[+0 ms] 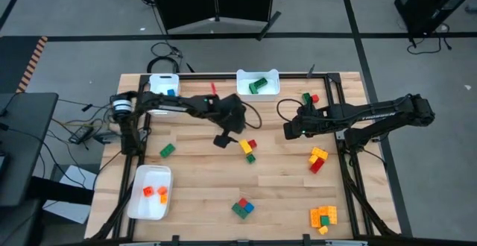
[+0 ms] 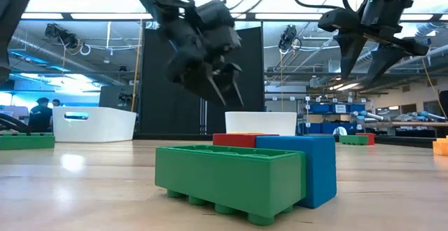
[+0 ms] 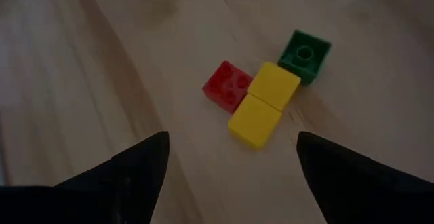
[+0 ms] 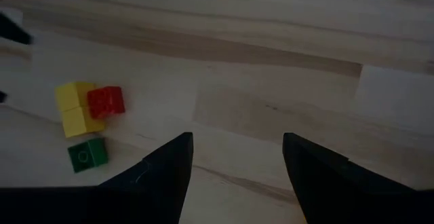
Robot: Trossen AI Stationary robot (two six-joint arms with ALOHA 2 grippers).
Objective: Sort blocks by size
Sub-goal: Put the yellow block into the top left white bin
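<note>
Three white trays sit on the wooden table (image 1: 201, 171). The tray at the far left corner (image 1: 164, 85) holds a blue block (image 1: 171, 92). The far middle tray (image 1: 258, 83) holds green blocks (image 1: 258, 86). The near left tray (image 1: 149, 192) holds three orange blocks (image 1: 156, 192).

The rest of the blocks lie loose on the table. A small cluster of a red block (image 3: 227, 85), two yellow blocks (image 3: 264, 104) and a green block (image 3: 305, 54) lies near the middle of the table, the four touching one another. A single green block (image 1: 167, 150) lies toward the left side. A green, red and blue cluster (image 1: 241, 207) sits at the near edge. A yellow and red stack (image 1: 317, 159) lies toward the right, an orange and yellow group (image 1: 323, 217) at the near right corner, and a green and red pair (image 1: 309, 98) at the far right.

The left gripper (image 3: 230, 163) hangs above the table just beside the red, yellow and green cluster, its fingers spread wide, holding nothing and touching no block. The right gripper (image 4: 237, 153) hovers over bare wood to the right of the middle, its fingers apart and empty, with the same cluster farther off in its wrist view.
</note>
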